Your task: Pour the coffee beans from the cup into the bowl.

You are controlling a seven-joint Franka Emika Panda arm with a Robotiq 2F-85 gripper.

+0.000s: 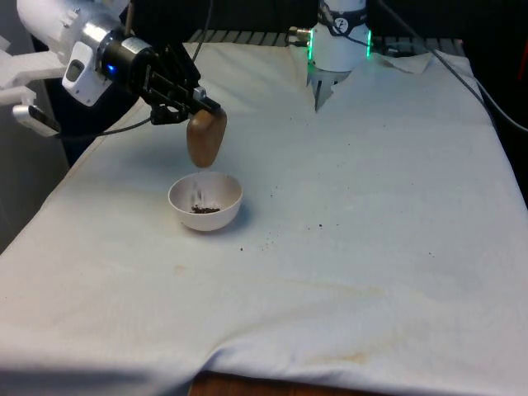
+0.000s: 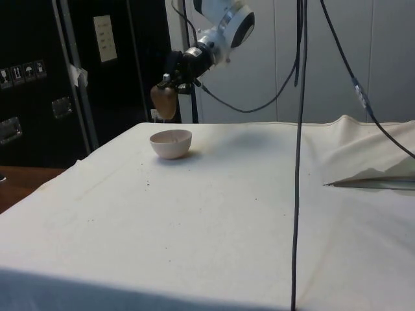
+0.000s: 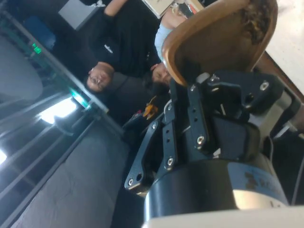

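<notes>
A brown cup [image 1: 206, 138] hangs tipped over, mouth down, just above the white bowl [image 1: 205, 200]. My gripper [image 1: 200, 105] is shut on the cup's upper end. Dark coffee beans [image 1: 205, 208] lie in the bottom of the bowl, and a few are falling from the cup. From the side, the cup [image 2: 165, 101] sits right above the bowl [image 2: 171, 143]. In the wrist view the cup [image 3: 216, 35] stands out beyond the fingers [image 3: 199, 118], with beans [image 3: 256, 16] clinging near its rim.
A few stray beans [image 1: 268, 242] lie scattered on the white cloth to the front view's right of the bowl. A black cable [image 2: 299, 149] hangs down in the side view. Two people [image 3: 123, 61] show in the wrist view.
</notes>
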